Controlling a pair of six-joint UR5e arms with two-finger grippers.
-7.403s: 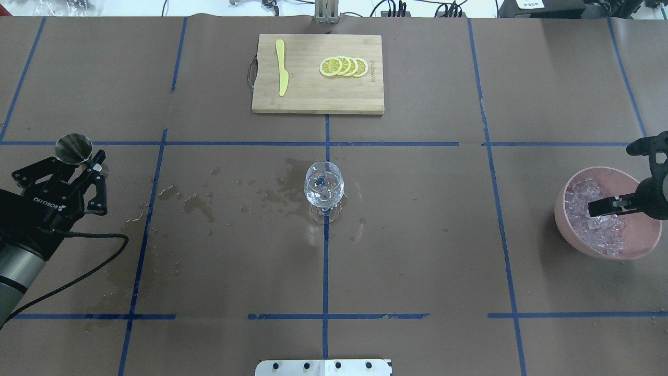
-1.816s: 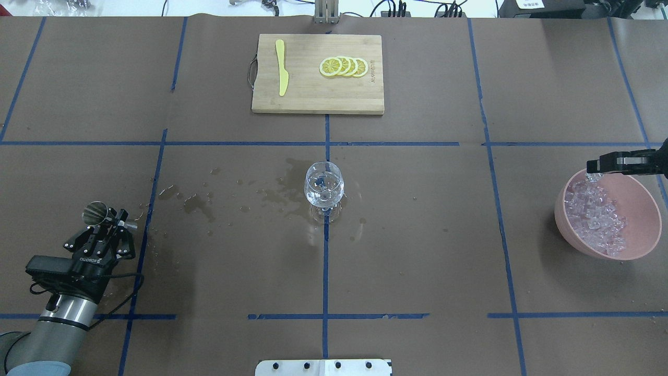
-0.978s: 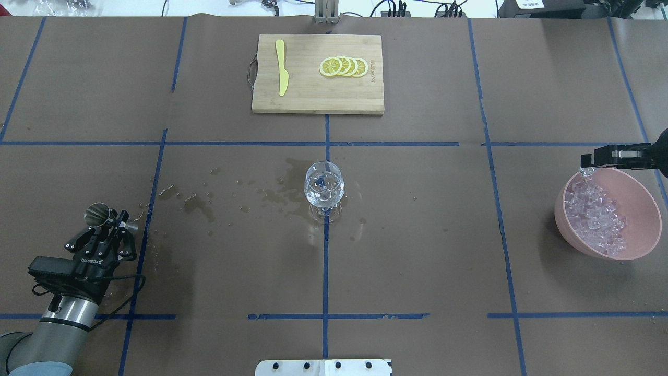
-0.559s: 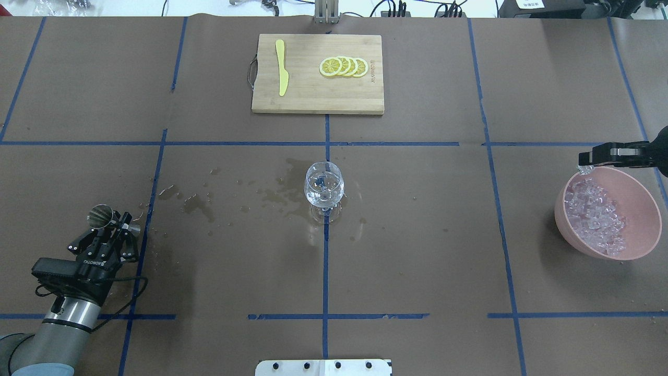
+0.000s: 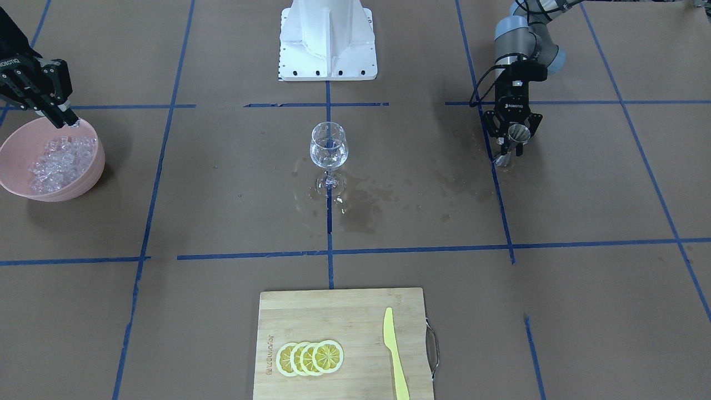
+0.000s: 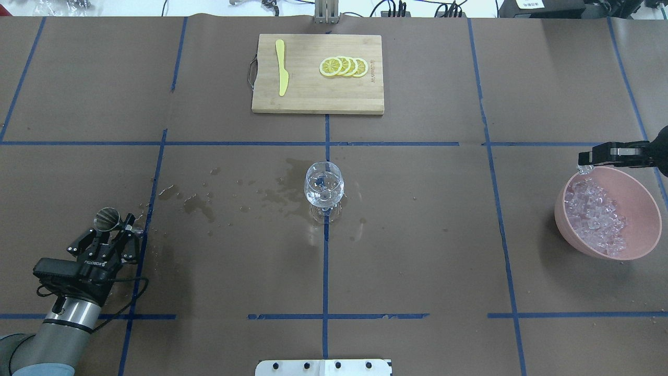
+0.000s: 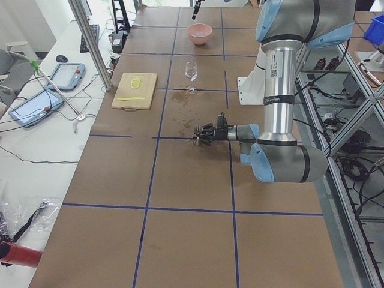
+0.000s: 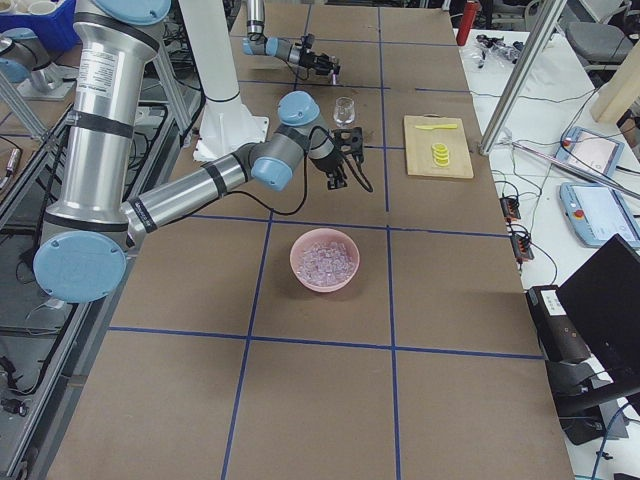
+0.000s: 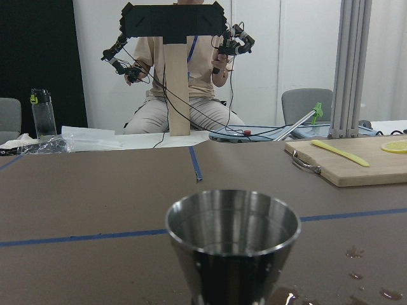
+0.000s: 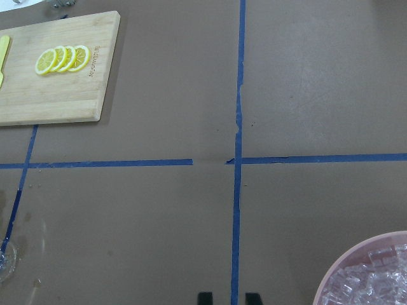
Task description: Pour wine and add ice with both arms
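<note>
Poised at the pink bowl's (image 6: 643,230) 10 o'clock rim, bench (image 6: 417,235) 3 o'clock side from overhead: right gripper (image 6: 583,157), jaws apparently pinched on one ice cube (image 6: 585,169) above the heaped ice (image 6: 595,214). At 8 o'clock, left gripper (image 6: 116,230) jaws opening around a steel jigger (image 6: 106,219). Likely slick, hard, light; best squeezed across flat faces.

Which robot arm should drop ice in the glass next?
The right one, most likely. The right gripper sits at the pink bowl's rim and looks shut on an ice cube. The left gripper is letting go of the metal cup, far from the bowl.
</note>
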